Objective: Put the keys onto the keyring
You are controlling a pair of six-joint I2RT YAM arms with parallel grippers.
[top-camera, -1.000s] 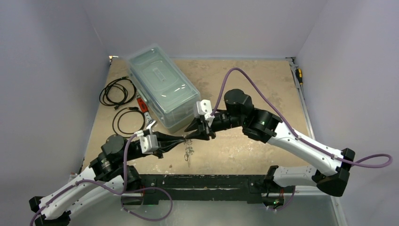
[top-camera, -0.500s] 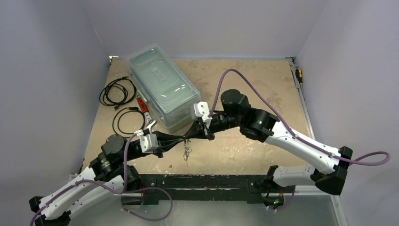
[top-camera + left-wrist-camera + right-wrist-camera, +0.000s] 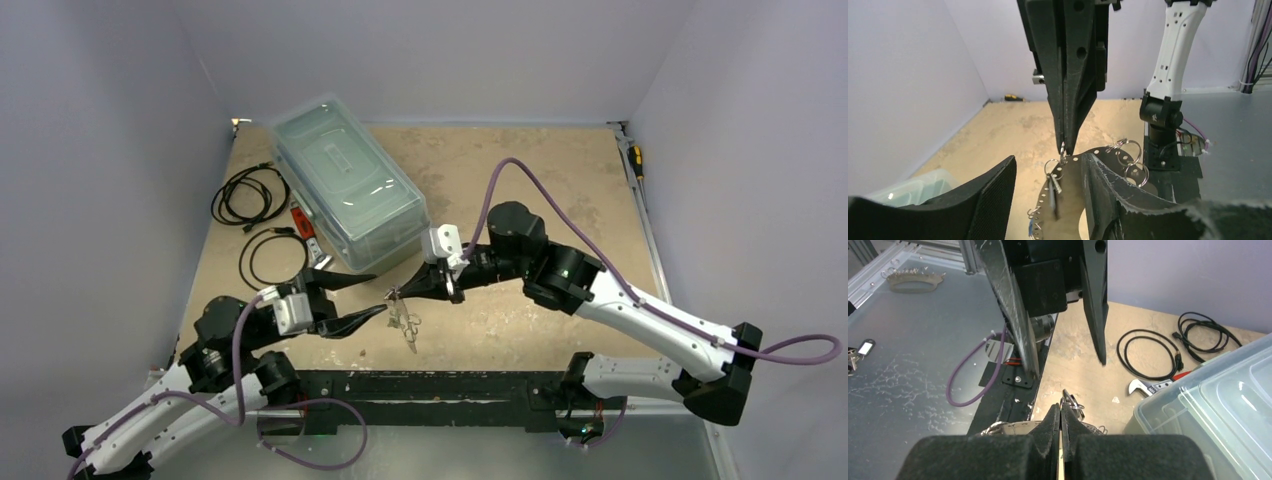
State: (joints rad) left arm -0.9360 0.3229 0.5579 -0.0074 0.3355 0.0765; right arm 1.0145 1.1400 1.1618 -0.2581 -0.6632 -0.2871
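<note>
My right gripper (image 3: pixel 398 294) is shut on a small metal ring at the top of the keyring (image 3: pixel 405 318), which hangs from its tips well above the table. In the left wrist view the keyring (image 3: pixel 1074 170) is a perforated curved band with several rings, and a dark and silver key (image 3: pixel 1054 194) dangles from one ring. My left gripper (image 3: pixel 368 297) is open, with its fingers on either side of the hanging band and apart from it (image 3: pixel 1050 158). In the right wrist view my shut right gripper (image 3: pixel 1061 407) has the band (image 3: pixel 1013 428) below its tips.
A clear plastic box (image 3: pixel 345 195) stands behind both grippers. Two coiled black cables (image 3: pixel 250 195) (image 3: pixel 272 258) and a red-handled wrench (image 3: pixel 305 238) lie at the left. A screwdriver (image 3: pixel 636 160) lies along the right wall.
My left gripper has opened and drawn back slightly to the left. My right gripper closed on the ring, then shifted slightly right, and the keyring now hangs from it alone.
</note>
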